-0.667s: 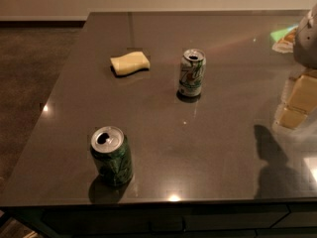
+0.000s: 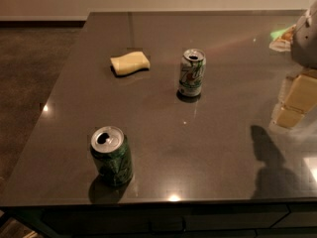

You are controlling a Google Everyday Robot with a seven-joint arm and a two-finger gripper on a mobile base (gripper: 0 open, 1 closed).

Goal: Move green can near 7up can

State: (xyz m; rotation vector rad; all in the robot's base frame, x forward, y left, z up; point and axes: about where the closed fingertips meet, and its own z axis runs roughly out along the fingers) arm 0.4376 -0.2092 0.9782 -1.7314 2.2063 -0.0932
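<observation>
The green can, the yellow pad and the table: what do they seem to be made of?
The green can looks like thin metal, probably aluminium: silver top, glossy printed side. The yellow pad seems soft sponge or foam: matte, rounded edges, not certain. The table looks like polished dark stone or laminate: it mirrors lights. The tool hangs over the table's right edge.

Almost nothing looks different from a moment ago. The gripper (image 2: 294,105) hangs over the right edge of the table (image 2: 223,148), in just about the same spot as before. It has moved slightly to the left. Its dark shadow (image 2: 265,155) on the table may sit a tiny bit more to the left, but that is hard to be sure of. No other change shows.
</observation>
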